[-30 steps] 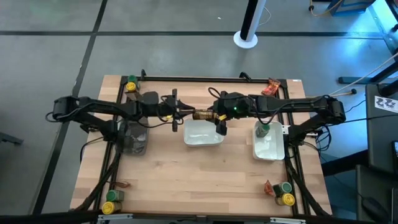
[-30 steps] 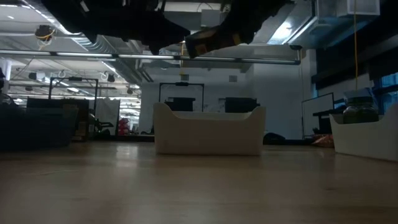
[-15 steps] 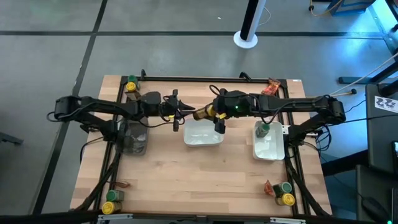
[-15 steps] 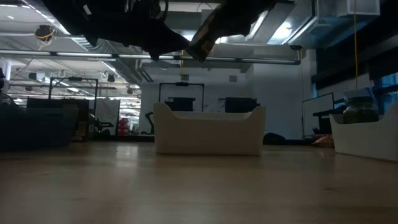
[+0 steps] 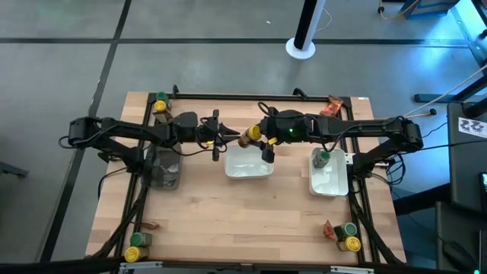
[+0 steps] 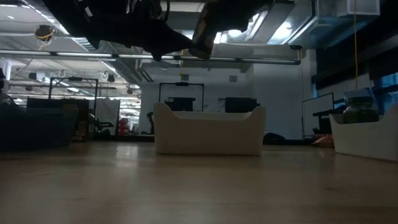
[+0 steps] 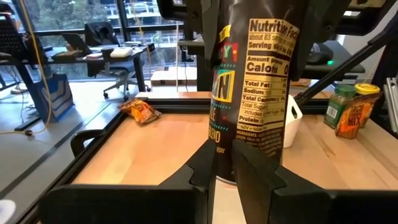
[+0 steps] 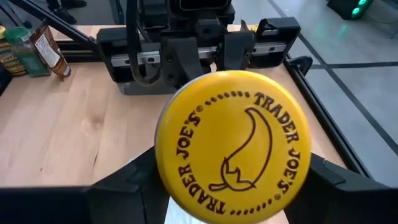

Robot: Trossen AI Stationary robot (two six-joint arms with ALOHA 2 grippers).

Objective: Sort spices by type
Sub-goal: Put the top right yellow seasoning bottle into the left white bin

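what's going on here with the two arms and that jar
The right gripper holds a yellow-lidded spice jar in the air, above the far edge of the middle white tray. The left gripper sits right beside it, fingers shut, not holding anything. A green-lidded jar already stands in the right white tray. More jars and packets wait at the table's corners.

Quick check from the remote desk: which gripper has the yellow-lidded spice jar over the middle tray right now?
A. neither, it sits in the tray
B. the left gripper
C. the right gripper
C: the right gripper clamps the yellow-lidded jar above the middle white tray; the left gripper is shut and apart from it.
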